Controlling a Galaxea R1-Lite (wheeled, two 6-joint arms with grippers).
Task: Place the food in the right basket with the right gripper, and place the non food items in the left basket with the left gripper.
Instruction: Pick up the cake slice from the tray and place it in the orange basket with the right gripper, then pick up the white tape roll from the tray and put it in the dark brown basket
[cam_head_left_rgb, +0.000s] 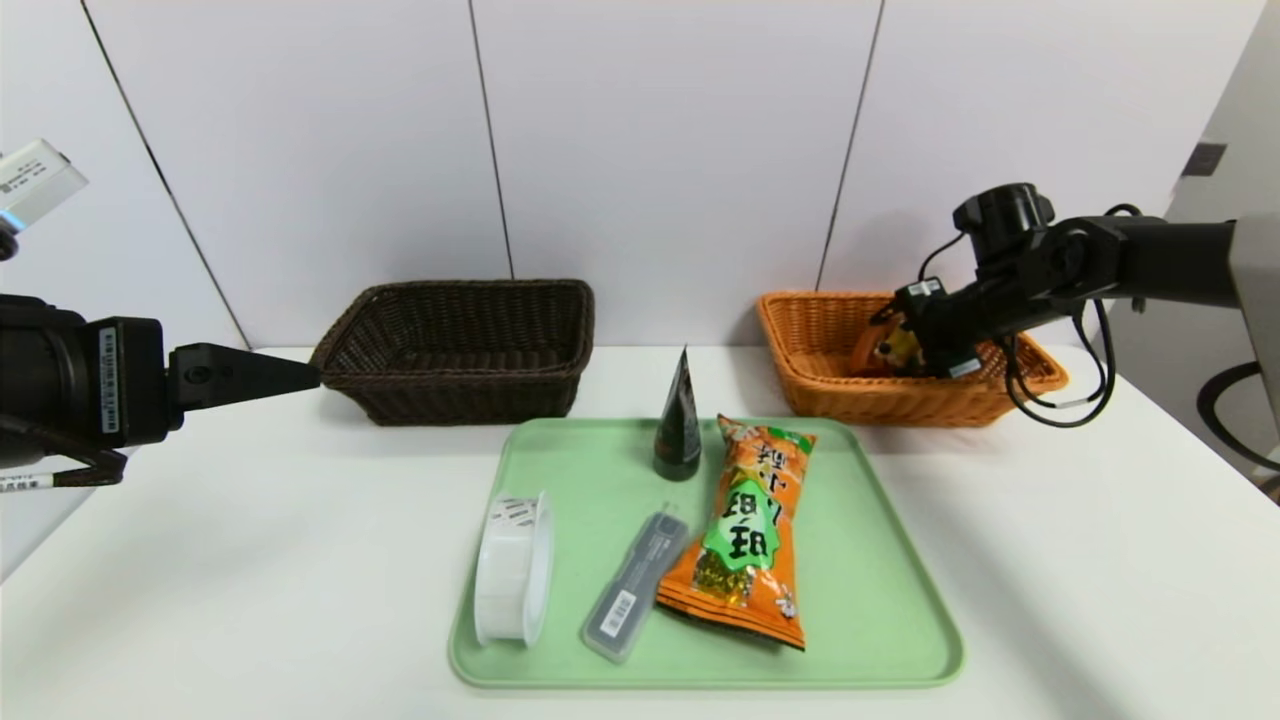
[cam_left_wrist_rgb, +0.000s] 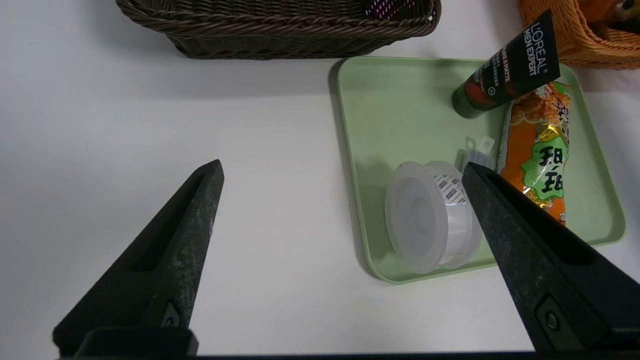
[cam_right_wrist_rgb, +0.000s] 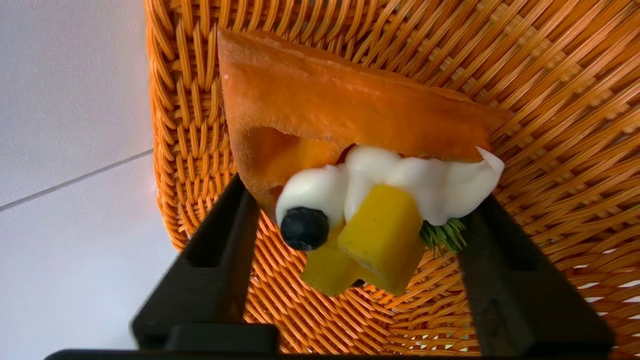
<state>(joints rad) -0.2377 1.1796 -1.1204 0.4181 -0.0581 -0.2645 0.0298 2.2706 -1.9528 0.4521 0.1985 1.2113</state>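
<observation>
Cake (cam_right_wrist_rgb: 350, 105) topped with cream (cam_right_wrist_rgb: 425, 180) and yellow fruit (cam_right_wrist_rgb: 382, 227) lies between the fingers of the right gripper (cam_right_wrist_rgb: 364, 192), down inside the orange basket (cam_head_left_rgb: 900, 402). The fingers stand apart on either side of the wedge; their tips are partly hidden by it, and whether either one brushes it cannot be told. The piece looks light and soft, likely to dent under a hard squeeze, with a topping that could smear or break loose. Should it need another hold, the broad orange body offers a better place than the cream or fruit, with gentle, even pressure from both sides.

Outside the basket, on the robot's side of the right gripper, the snack bag (cam_head_left_rgb: 745, 530) lies on the green tray (cam_head_left_rgb: 865, 600). It appears light and crinkly, its film perhaps slippery and its contents brittle; a moderate pinch across the filled middle should serve better than one on a flat end seal. The left gripper (cam_left_wrist_rgb: 343, 167), fingers wide apart and holding nothing, hangs well away from its counterpart, on the robot's left beside the dark basket (cam_head_left_rgb: 470, 392).
</observation>
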